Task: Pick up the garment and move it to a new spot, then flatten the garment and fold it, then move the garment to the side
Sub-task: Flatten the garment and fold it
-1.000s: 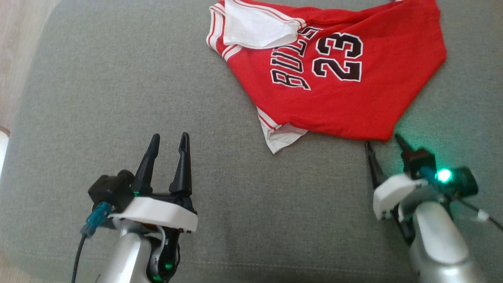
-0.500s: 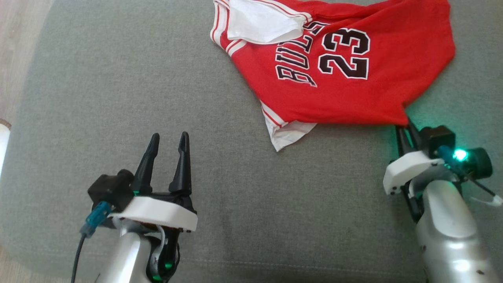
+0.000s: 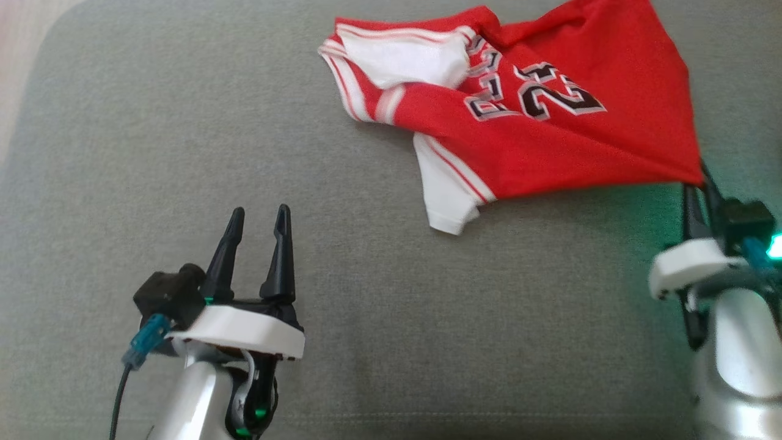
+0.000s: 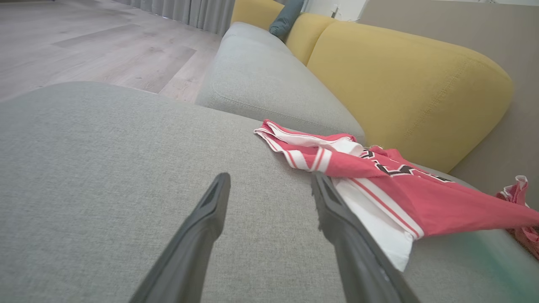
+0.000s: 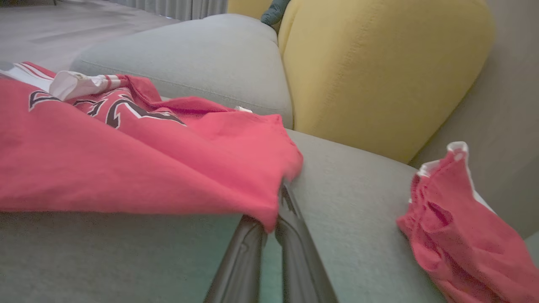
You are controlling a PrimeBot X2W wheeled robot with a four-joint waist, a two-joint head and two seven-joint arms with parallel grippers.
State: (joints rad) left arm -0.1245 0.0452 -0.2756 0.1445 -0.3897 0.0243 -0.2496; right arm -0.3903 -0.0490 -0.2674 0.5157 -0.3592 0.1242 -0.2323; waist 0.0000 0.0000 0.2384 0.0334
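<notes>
Two garments (image 3: pixel 550 140): another red one, and red jersey, one corner raised.
Right fingers (image 3: pixel 688 211): closed on that corner.
Left fingers (image 3: pixel 278 256): parted, empty; jersey beyond them, rightward.

Blurred jersey (image 3: pixel 550 146) lettering — right claw (image 3: pixel 698 186) tips hidden.
</notes>
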